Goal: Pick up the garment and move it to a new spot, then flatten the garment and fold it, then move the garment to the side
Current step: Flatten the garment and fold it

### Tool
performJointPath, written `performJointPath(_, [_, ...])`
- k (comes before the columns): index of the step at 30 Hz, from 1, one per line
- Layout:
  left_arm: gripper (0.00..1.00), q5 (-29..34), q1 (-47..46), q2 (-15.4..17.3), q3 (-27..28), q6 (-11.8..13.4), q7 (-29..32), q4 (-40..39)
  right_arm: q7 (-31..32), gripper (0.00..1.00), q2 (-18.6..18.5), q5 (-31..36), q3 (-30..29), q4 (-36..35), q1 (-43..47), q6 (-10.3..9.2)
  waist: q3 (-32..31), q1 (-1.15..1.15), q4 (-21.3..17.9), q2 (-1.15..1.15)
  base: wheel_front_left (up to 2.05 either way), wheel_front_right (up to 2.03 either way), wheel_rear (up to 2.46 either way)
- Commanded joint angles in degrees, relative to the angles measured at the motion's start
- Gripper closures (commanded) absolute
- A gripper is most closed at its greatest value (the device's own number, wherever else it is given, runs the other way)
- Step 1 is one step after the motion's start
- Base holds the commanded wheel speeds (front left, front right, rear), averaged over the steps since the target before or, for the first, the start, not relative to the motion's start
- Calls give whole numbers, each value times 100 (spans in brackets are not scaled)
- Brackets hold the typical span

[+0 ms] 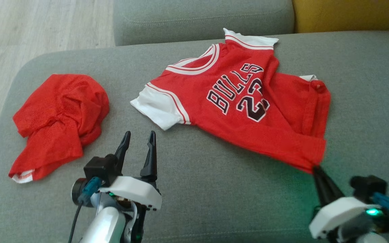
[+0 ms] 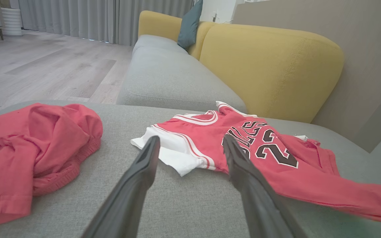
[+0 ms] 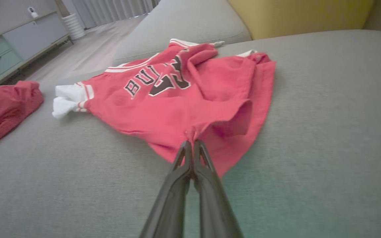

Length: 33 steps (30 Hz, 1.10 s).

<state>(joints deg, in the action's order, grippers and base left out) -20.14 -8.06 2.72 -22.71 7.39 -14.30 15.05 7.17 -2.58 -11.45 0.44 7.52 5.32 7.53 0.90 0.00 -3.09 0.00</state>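
The garment (image 1: 241, 101) is a red Bulls jersey with white sleeves, spread face up on the grey sofa seat (image 1: 214, 202). My right gripper (image 1: 316, 168) is shut on its near hem corner; in the right wrist view the cloth (image 3: 190, 99) bunches where the closed gripper (image 3: 190, 142) pinches it. My left gripper (image 1: 137, 136) stands open and empty above the seat, just short of the white sleeve (image 1: 159, 108). In the left wrist view the sleeve (image 2: 174, 157) lies between and beyond the spread left gripper (image 2: 190, 142).
A second crumpled red garment (image 1: 57, 121) lies at the seat's left, also seen as a red heap (image 2: 28, 148). A grey cushion (image 1: 201, 17) and a yellow backrest (image 1: 349, 13) stand behind. Wooden floor (image 1: 29, 30) lies past the seat's left edge.
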Motion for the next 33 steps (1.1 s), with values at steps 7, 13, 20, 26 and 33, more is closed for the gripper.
performJointPath(7, [0,86,-146,16,216,-5,-70,-172,-40,100,-30,492,-846,-175,-138,-4,-48,0,3,0,0,0,0])
performJointPath(13, [0,90,-118,16,193,0,-70,-179,-232,100,-30,804,-1428,46,-291,-4,-57,0,-42,0,0,0,0])
performJointPath(20, [0,79,-167,16,145,11,-70,-169,-635,0,-30,545,-1391,189,-533,-4,10,0,-80,0,0,0,0])
performJointPath(26, [0,50,-228,16,127,0,-70,-157,-1294,0,-30,38,-709,-149,-646,-4,47,0,-54,0,0,0,0])
performJointPath(33, [0,16,-373,16,35,-29,-70,-95,-1528,0,-30,-47,-486,-181,-603,-4,174,0,9,0,0,0,0])
